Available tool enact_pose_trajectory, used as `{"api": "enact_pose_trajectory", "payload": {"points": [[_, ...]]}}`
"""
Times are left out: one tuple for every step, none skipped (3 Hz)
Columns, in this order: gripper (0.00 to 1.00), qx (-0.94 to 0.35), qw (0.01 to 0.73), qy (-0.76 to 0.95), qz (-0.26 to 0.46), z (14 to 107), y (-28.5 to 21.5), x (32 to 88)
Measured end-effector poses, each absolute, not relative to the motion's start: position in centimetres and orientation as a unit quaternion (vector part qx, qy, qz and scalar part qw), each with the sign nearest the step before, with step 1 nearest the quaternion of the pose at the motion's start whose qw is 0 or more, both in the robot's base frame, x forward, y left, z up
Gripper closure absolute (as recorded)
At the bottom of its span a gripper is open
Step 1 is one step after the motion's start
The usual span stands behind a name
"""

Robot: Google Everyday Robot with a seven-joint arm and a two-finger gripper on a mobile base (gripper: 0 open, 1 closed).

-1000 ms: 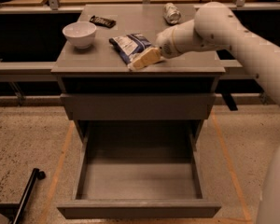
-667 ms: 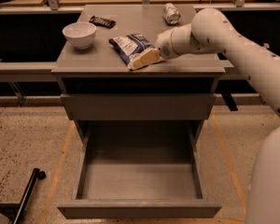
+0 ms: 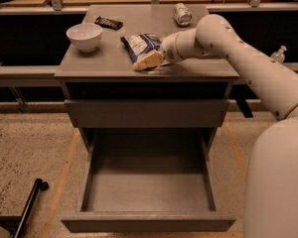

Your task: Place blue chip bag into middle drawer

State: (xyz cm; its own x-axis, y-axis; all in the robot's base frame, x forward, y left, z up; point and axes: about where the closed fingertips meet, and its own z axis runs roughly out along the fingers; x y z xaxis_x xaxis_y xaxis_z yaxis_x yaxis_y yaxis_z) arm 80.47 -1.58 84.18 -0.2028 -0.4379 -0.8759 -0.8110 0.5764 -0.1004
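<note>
The blue chip bag [image 3: 138, 42] lies flat on the cabinet top [image 3: 89, 63], near the middle. My gripper [image 3: 148, 61] rests low on the top at the bag's near end, touching or overlapping it, and my white arm reaches in from the right. The middle drawer [image 3: 148, 222] is pulled fully out below, with nothing visible inside it. It stands directly under and in front of the cabinet top.
A white bowl [image 3: 84, 35] sits at the top's left. A small black bar [image 3: 109, 22] lies behind it, and a silver can [image 3: 182, 14] lies at the back right. The upper drawer front [image 3: 146, 113] is closed. A black pole [image 3: 27, 207] lies on the floor at left.
My gripper has edged slightly left along the bag's near end. The bag has shifted and turned slightly; the bowl and the drawer have stayed in place.
</note>
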Motion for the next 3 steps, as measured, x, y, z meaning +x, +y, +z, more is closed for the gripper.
{"api": "enact_pose_trajectory", "payload": {"points": [[0.39,-0.414,0.477,0.75,0.195,84.0,-1.23,80.81],[0.62,-0.412,0.478,0.752,0.192,84.12,-1.2,80.66],[0.86,-0.411,0.486,0.747,0.195,84.93,-1.08,80.24]]}}
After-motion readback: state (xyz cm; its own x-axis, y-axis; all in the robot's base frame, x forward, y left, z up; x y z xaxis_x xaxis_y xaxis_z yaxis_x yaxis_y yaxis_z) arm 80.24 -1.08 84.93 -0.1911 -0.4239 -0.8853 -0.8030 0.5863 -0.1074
